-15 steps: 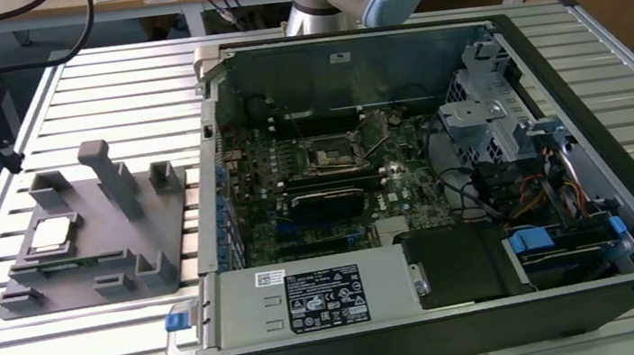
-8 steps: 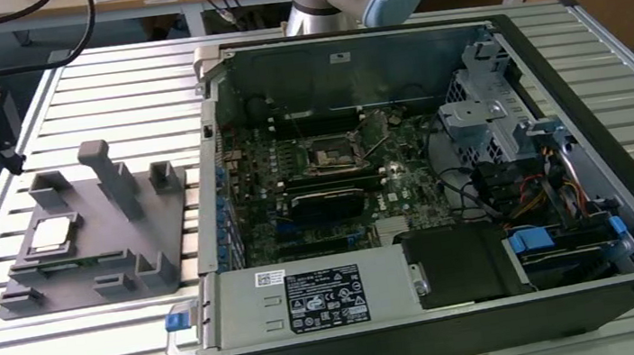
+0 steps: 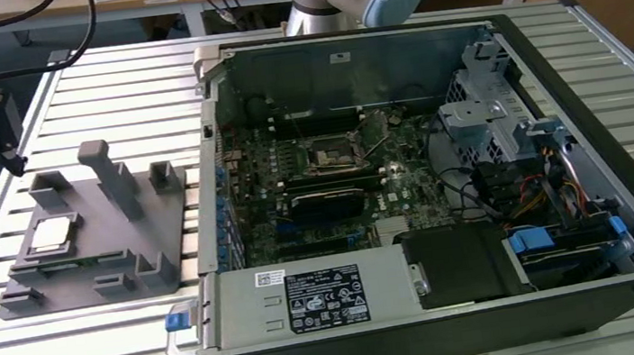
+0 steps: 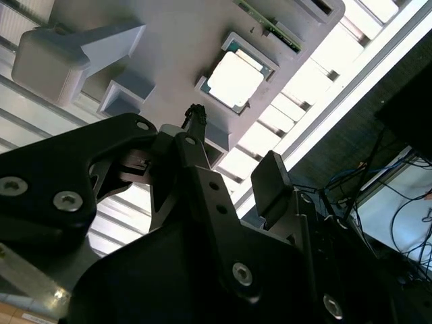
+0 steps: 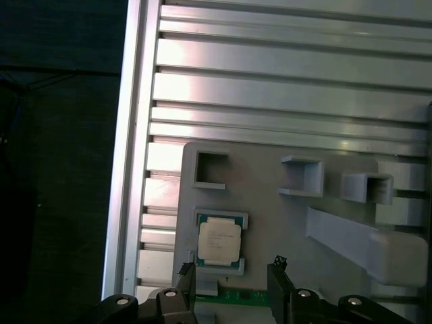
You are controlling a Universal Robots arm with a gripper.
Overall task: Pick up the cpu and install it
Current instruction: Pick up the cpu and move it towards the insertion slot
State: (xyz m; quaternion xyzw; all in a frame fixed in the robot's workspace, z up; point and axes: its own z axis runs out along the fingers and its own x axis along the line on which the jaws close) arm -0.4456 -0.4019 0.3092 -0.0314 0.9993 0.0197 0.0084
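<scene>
The cpu [image 3: 52, 233] is a small silvery square chip lying flat in a recess of the grey holder [image 3: 109, 257] at the exterior view's left, outside the computer case. In both wrist views the cpu [image 5: 218, 241] [image 4: 235, 79] sits in its framed pocket. My gripper [image 5: 231, 271] [image 4: 233, 145] hangs above the holder with its black fingertips [image 5: 277, 264] apart. Nothing is between them and they are clear of the chip. In the exterior view the gripper [image 3: 10, 156] is up and beyond the holder's far left corner.
The open computer case [image 3: 604, 151] lies on the slatted metal table [image 3: 101, 95], with the black motherboard socket [image 3: 326, 151] near its middle. The holder carries upright grey posts [image 3: 111, 175] and small square pockets [image 5: 210, 169]. The table edge [image 5: 128, 169] runs close beside the holder.
</scene>
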